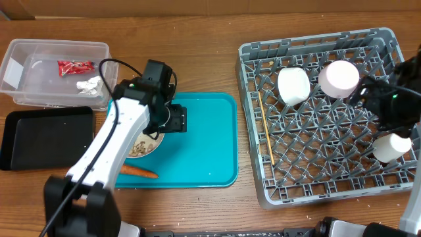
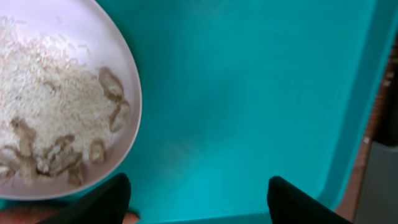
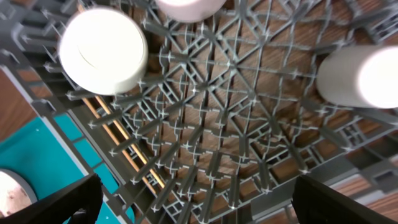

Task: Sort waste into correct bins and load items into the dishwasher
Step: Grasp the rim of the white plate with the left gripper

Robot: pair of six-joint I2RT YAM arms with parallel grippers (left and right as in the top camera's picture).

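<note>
Red wrapper [image 1: 75, 66], tissue [image 1: 90, 84] binned in clear tub [image 1: 39, 44]; cups [image 1: 293, 85], chopsticks [image 1: 265, 128] in dish rack [image 1: 322, 158]. Remaining: scrap-laden plate [image 2: 93, 31], carrot [image 1: 139, 172], apparently on teal tray [image 1: 204, 145]. Left gripper [image 2: 199, 205], right gripper [image 3: 193, 199] wide, empty.

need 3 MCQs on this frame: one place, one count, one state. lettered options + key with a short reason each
1. Where is the red wrapper?
A) dish rack
B) teal tray
C) clear tub

2. How many white cups are in the dish rack?
A) one
B) three
C) five

3. What state is the right pincer in?
A) open, holding nothing
B) shut on a cup
C) shut on the wrapper

Key:
1 C: it lies inside the tub, beside the crumpled tissue.
2 B: the overhead view shows three, apart from one another.
3 A: its wrist view shows both fingers spread wide above the rack, nothing between them.
</note>
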